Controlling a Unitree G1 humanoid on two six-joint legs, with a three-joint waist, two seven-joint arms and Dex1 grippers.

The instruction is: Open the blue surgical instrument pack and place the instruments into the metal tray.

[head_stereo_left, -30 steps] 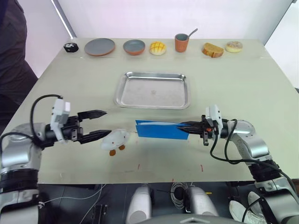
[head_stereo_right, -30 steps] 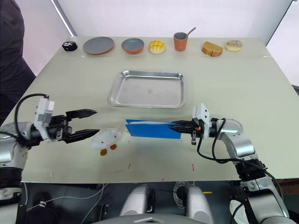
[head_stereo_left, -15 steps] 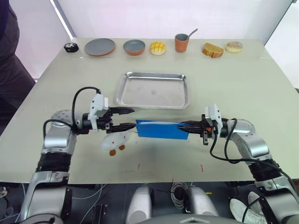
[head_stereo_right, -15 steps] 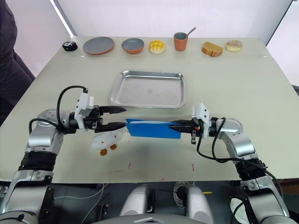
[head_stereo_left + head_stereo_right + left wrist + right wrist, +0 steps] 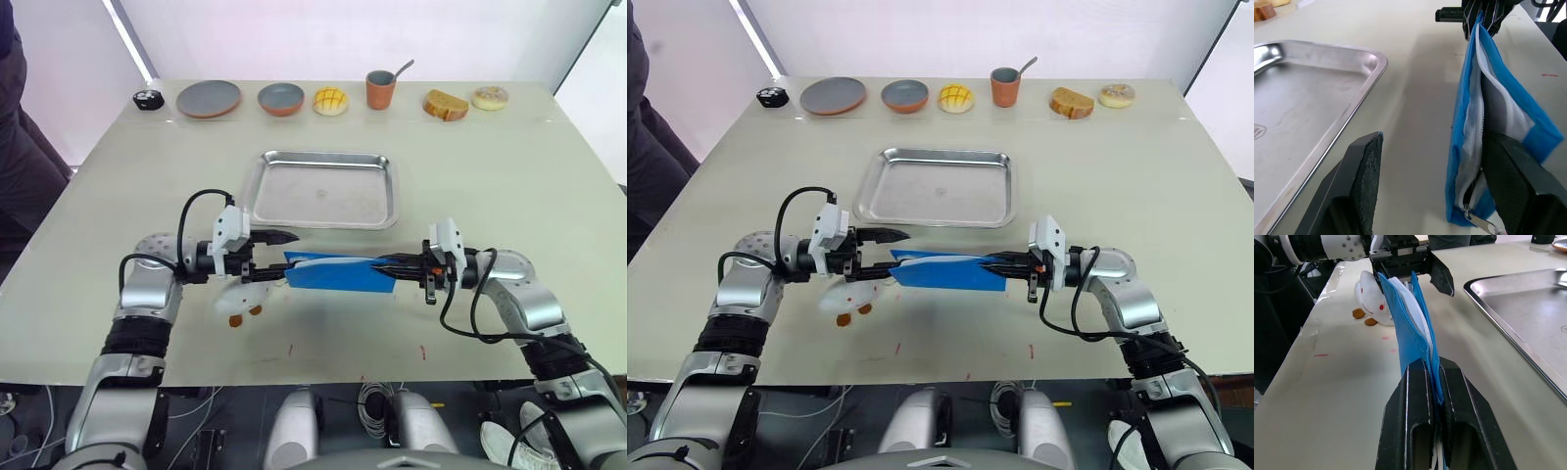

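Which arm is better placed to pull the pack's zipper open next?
Likely the left. The left gripper is open at the blue pack's near end, with the zipper pull beside its finger. The right gripper is shut on the far end, steadying it.

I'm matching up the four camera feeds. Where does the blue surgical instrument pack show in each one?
Left eye view: blue surgical instrument pack, centre, between both grippers.
Right eye view: centre, just below the metal tray.
Left wrist view: right half, standing on edge.
Right wrist view: centre, rising from the right gripper.
Shared landmark: the metal tray.
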